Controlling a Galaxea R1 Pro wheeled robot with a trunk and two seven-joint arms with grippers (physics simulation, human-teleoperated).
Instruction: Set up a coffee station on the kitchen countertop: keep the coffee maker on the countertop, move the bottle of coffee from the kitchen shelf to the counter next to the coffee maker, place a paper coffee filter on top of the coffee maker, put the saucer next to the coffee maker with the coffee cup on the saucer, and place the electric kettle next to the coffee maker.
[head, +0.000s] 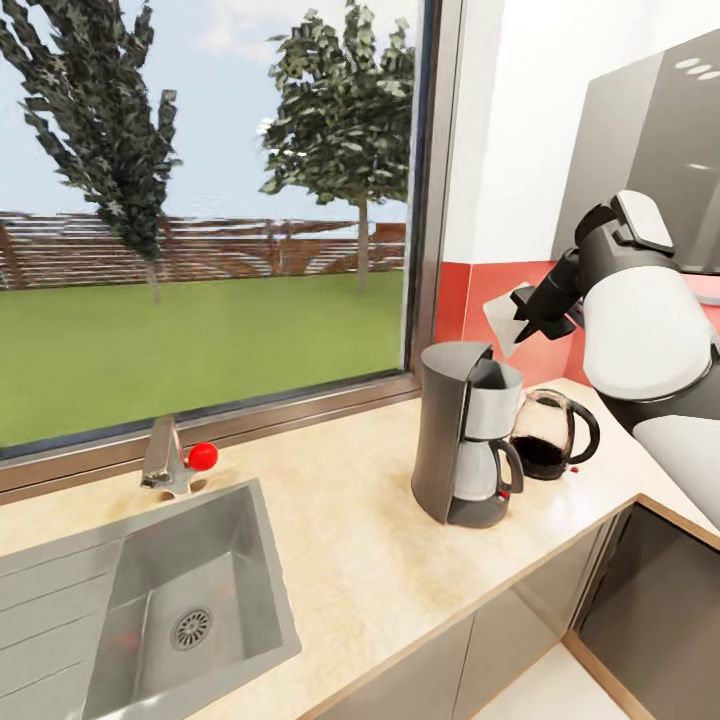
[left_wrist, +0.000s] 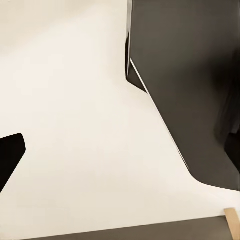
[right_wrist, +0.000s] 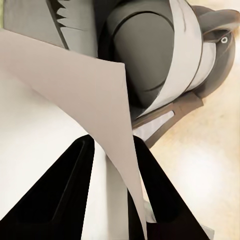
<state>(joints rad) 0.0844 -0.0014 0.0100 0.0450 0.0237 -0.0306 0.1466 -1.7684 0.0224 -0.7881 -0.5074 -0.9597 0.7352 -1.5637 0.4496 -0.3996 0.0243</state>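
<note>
Here, on the pale table under the window, between sink and red wall, the coffee maker stands beside the kettle, while the right gripper, jaws pinching the paper filter, hovers above; the left jaws' state cannot be told.

- A home kitchen, rendered in simulation.
- A beige countertop runs along the wall, with grey cabinet fronts beneath.
- A steel sink with a red-knobbed faucet is set into it.
- A coffee maker and an electric kettle stand together.
- A large window overlooks a lawn and trees.
</note>
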